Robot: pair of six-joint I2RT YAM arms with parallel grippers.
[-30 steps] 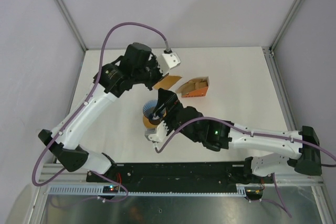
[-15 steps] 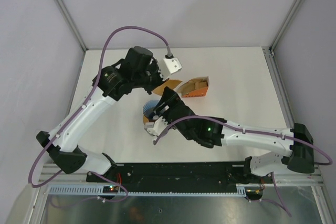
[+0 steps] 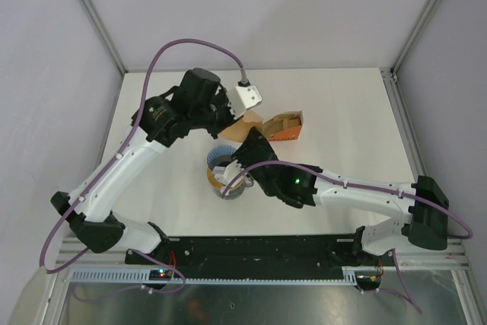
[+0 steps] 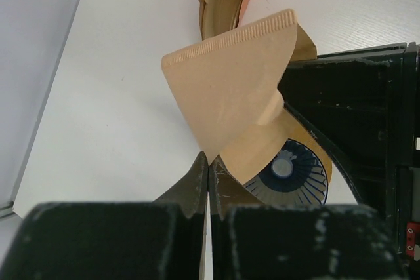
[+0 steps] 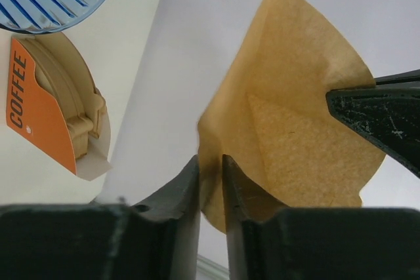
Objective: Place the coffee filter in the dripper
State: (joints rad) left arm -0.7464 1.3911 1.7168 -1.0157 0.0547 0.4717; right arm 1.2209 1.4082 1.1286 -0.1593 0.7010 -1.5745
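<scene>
The left gripper (image 4: 209, 164) was fully closed on the pointed end of the filter (image 4: 230, 90). The right gripper (image 5: 211, 170) was closed to a narrow gap, with one edge of the same filter pinched between its fingers. The filter was held in the air, clear of the bench (image 3: 342, 112), with its fan-shaped wide end spread open. It hung above the middle of the bench, slightly toward the far edge.

The dripper (image 3: 219, 154) stood near the middle of the bench, just beside and below the filter, with its mouth facing up. What it rested on could not be determined, as the right arm covered most of its base. An orange packet (image 3: 283, 127) marked COFFEE lay to the right of the filter, toward the far edge.
</scene>
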